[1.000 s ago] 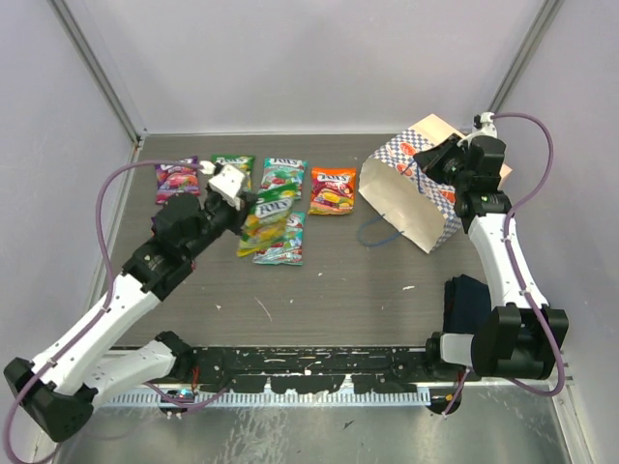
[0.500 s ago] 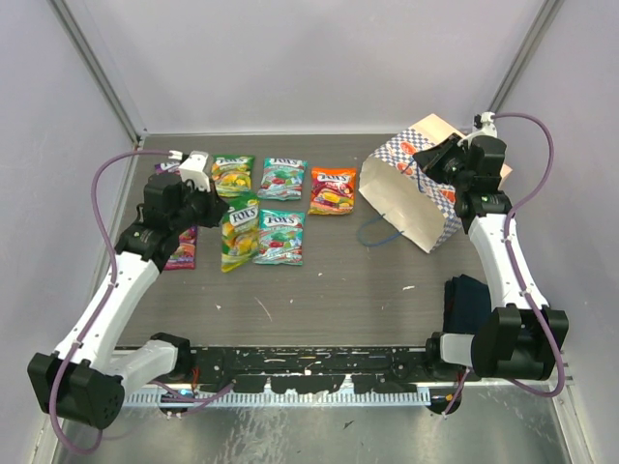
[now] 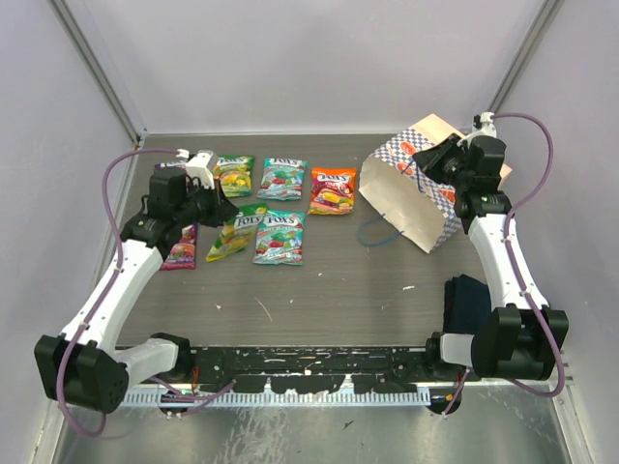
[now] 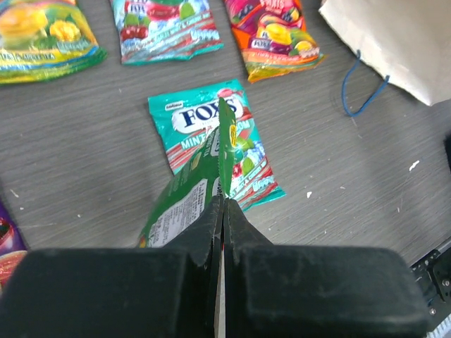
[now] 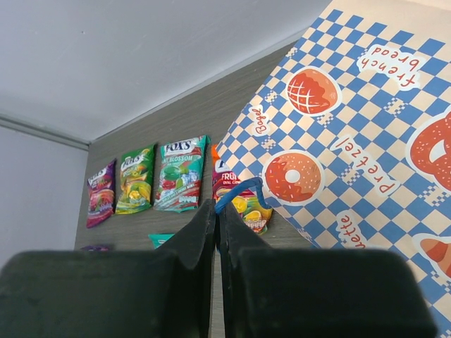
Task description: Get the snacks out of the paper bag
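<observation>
My left gripper [image 3: 219, 208] is shut on a green snack packet [image 3: 230, 239], which hangs edge-on from the fingers [image 4: 211, 215] just above the table. To the right of it lies a teal packet [image 4: 204, 134]. Other snacks lie flat in a row: green [image 3: 232, 174], teal-green [image 3: 280, 178] and orange [image 3: 332, 189], with a purple one [image 3: 180, 247] half hidden by the left arm. The paper bag [image 3: 411, 198] lies on its side at the back right, its mouth facing the snacks. My right gripper [image 5: 218, 208] is shut on the bag's blue cord handle [image 5: 239, 191], holding the upper side up.
A dark blue cloth [image 3: 467, 302] lies near the right arm's base. The bag's second blue cord handle [image 3: 375, 232] trails on the table in front of the bag's mouth. Grey walls close the table at the back and sides.
The left arm has moved down and slightly left with the green packet, to the left of the teal one. The right arm and bag have not moved.
</observation>
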Available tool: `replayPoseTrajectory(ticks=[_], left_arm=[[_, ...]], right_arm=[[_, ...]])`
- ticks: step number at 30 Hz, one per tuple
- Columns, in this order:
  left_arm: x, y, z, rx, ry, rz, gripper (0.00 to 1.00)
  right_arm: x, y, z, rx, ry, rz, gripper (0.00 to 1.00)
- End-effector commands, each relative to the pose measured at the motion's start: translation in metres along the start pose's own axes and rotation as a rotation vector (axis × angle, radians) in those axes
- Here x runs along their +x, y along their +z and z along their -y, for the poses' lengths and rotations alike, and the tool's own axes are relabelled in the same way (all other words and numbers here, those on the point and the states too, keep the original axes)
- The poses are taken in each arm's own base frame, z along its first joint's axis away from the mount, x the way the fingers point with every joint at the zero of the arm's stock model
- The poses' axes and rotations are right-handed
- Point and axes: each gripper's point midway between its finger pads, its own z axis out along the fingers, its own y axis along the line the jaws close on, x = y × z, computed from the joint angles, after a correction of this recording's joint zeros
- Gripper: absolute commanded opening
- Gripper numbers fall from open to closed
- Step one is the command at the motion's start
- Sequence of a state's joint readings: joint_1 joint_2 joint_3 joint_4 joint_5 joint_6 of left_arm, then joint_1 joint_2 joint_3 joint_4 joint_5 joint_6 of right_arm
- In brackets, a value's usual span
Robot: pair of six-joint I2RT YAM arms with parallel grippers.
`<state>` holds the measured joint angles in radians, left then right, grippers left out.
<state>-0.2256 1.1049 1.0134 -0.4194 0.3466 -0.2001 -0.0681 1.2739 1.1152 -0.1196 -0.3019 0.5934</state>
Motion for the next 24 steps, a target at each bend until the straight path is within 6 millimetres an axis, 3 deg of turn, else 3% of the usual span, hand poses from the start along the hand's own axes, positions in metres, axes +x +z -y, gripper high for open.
replayPoseTrajectory(ticks=[1, 5, 14, 21, 24], left_arm=[[-0.015, 0.004, 0.008, 0.046, -0.025, 0.022, 0.0], [-0.013, 0.006, -0.007, -0.034, -0.033, 0.015, 0.0], [0.026, 0.037, -0.08, -0.23, -0.066, -0.129, 0.0], [0.021, 0.053, -0.111, -0.31, 0.03, -0.116, 0.0], [0.029, 0.063, -0.129, -0.355, 0.08, -0.176, 0.0]], right_arm=[[-0.017, -0.008, -0.023, -0.079, -0.03, 0.062, 0.01], [-0.015, -0.007, -0.023, -0.082, -0.029, 0.058, 0.01], [-0.01, -0.004, -0.024, -0.089, -0.024, 0.045, 0.01], [-0.01, -0.004, -0.024, -0.09, -0.027, 0.045, 0.01], [-0.009, -0.003, -0.025, -0.092, -0.027, 0.043, 0.01]])
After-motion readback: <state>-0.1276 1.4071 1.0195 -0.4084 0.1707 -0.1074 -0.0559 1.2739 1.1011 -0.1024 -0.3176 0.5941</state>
